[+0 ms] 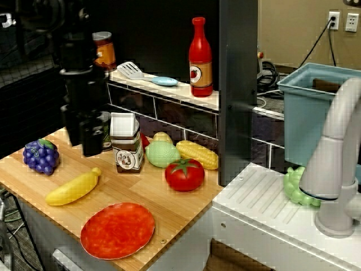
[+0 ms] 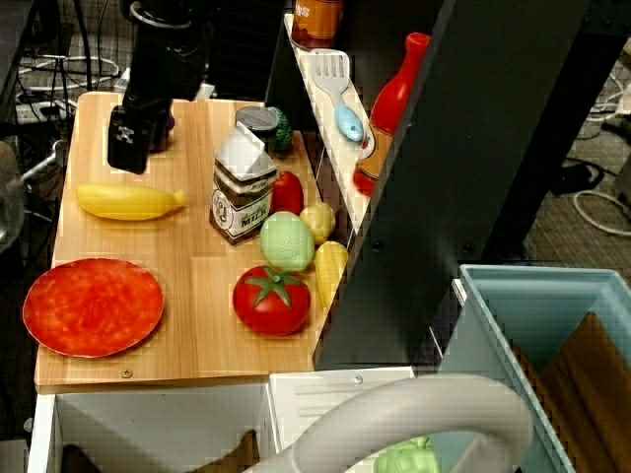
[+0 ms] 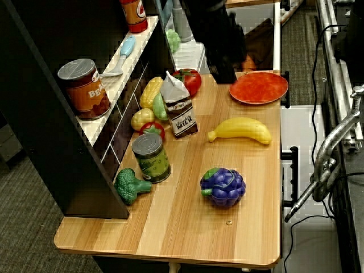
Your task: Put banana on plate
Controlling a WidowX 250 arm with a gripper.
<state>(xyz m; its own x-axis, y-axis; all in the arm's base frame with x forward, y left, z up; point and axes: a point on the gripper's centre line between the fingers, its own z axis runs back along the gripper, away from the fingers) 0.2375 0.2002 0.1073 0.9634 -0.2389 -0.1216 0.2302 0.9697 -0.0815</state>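
Wooden counter (image 1: 186, 197), crowded: banana (image 1: 73, 188) lies lower left, plate (image 1: 117, 230) just below it, apart. Gripper (image 1: 92, 148) hangs above, jaw state I cannot tell. Risk: a curved, smooth banana could slip, or the descent could clip the milk carton (image 1: 126, 144).

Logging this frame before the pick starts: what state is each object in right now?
banana: lying flat on the wooden counter, beside the plate, untouched
plate: empty, near the counter's front edge
gripper: above the counter behind the banana, holding nothing; jaws unclear
milk carton: upright
tomato: stem up
green can: upright
ketchup bottle: upright on the shelf
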